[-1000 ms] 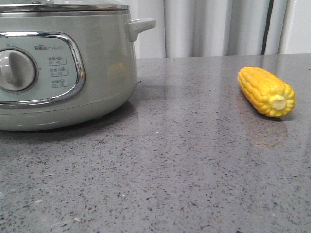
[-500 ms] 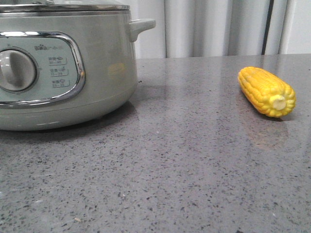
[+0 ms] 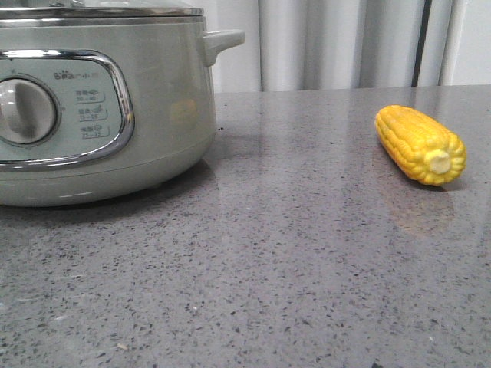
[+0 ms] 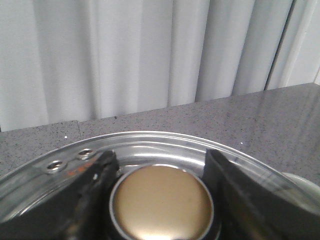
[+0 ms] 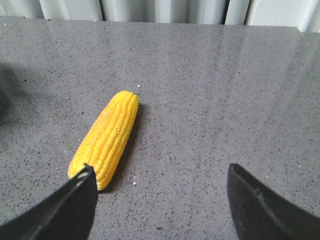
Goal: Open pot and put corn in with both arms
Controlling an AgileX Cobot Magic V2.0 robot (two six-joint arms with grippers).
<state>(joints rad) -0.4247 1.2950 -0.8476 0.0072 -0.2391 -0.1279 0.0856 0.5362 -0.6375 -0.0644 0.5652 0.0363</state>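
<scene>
The pale grey-green pot (image 3: 153, 115) stands at the left in the front view, its glass lid (image 3: 115, 11) on. In the left wrist view my left gripper (image 4: 161, 165) has its two black fingers (image 4: 95, 185) pressed against both sides of the lid's round gold knob (image 4: 161, 202), above the steel lid rim (image 4: 150, 142). The yellow corn (image 3: 420, 144) lies on the table at the right. In the right wrist view my right gripper (image 5: 160, 172) is open above the table, and the corn (image 5: 106, 139) lies just beyond one fingertip (image 5: 85, 182), outside the gap. Neither gripper shows in the front view.
The grey speckled table (image 3: 291, 261) stretches between pot and corn. The pot's side handle (image 3: 222, 42) sticks out toward the corn. White pleated curtains (image 3: 337, 42) hang behind the table's far edge.
</scene>
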